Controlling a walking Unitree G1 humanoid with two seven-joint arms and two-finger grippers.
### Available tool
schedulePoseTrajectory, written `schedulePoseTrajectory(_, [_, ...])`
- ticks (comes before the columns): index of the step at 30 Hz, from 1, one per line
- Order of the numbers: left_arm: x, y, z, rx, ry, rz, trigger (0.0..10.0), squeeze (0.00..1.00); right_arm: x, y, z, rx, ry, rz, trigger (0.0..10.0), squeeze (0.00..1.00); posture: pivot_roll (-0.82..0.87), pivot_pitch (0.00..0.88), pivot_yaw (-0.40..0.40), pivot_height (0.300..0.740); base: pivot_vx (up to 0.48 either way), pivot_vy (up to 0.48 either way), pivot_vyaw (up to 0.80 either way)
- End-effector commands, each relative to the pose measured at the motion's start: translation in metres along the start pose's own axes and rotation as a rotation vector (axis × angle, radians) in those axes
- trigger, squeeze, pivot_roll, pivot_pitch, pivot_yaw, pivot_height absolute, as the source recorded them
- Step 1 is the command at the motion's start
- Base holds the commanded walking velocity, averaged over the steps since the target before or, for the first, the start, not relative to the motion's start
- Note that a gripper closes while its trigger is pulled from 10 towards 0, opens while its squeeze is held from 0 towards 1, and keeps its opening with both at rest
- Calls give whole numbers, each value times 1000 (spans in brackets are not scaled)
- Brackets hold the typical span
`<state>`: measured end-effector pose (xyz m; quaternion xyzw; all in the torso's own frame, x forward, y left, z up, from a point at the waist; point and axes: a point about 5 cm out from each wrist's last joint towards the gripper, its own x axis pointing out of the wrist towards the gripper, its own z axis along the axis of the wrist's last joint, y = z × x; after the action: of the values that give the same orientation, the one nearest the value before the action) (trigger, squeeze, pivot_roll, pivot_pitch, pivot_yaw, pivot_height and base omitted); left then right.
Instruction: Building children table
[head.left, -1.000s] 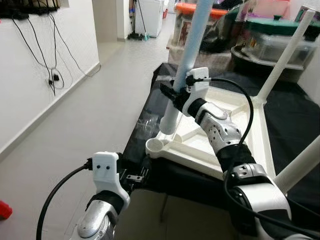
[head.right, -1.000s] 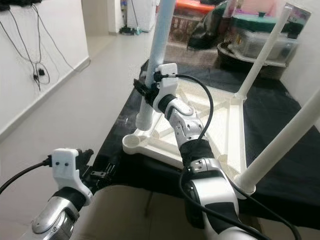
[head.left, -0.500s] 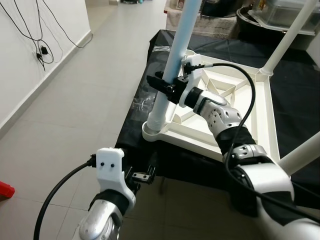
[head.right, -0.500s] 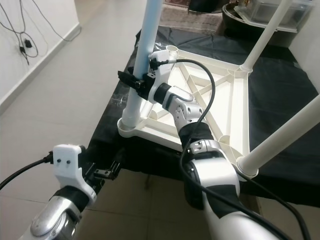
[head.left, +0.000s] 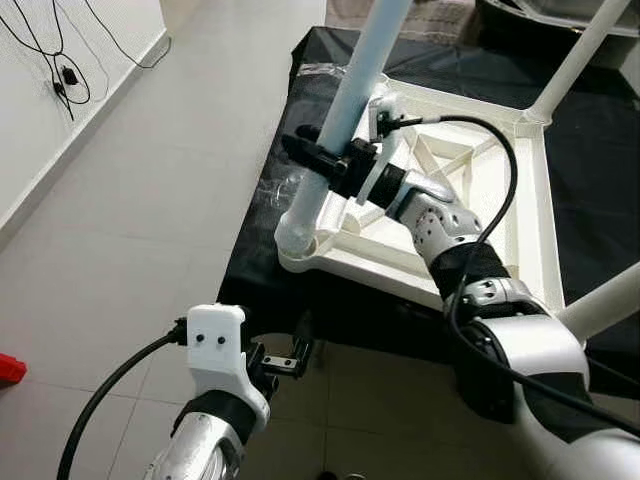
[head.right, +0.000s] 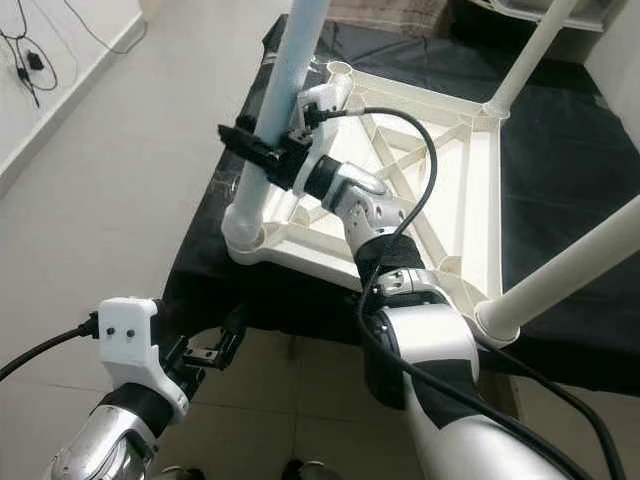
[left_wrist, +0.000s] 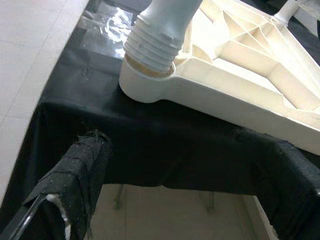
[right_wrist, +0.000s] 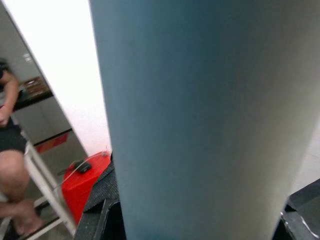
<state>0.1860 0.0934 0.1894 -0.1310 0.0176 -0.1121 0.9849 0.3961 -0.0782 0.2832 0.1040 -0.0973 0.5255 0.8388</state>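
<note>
One pale blue-white plastic table leg (head.left: 345, 118) now seated in near-left corner socket (left_wrist: 145, 82) of upturned white plastic tabletop frame (head.left: 480, 215); a second ago I had it beside empty socket. Thread ridges showing above rim, so I judge screwing unfinished. Right end effector (head.left: 322, 160) clamped round leg. Left end effector (head.left: 285, 358) low, open, idle. Frame on black-clothed desk (head.left: 600, 190). No readable writing.

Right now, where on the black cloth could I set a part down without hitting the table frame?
Bare black cloth lies right of the upturned table frame, and a strip lies beyond it. The near-left corner is crowded: the right tool grips the pale blue leg over the corner socket, with the left tool just below the edge.
</note>
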Motion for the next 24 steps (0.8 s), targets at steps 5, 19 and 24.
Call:
schedulePoseTrajectory(5, [-4, -4, -1, -7, 23, 2, 10000, 0, -3, 2, -19, 15, 92, 43, 10000, 0, 86, 270, -133, 740, 0, 0, 0])
schedulePoseTrajectory(19, [-3, -5, 1, -1, 26, 2, 10000, 0, -1, 12, -25, -214, 271, 230, 10000, 0, 77, 270, -131, 740, 0, 0, 0])
schedulePoseTrajectory(24, [-2, -6, 1, -2, 28, 1, 10000, 0, -1, 22, -37, -212, 374, 385, 10000, 0, 74, 268, -132, 740, 0, 0, 0])
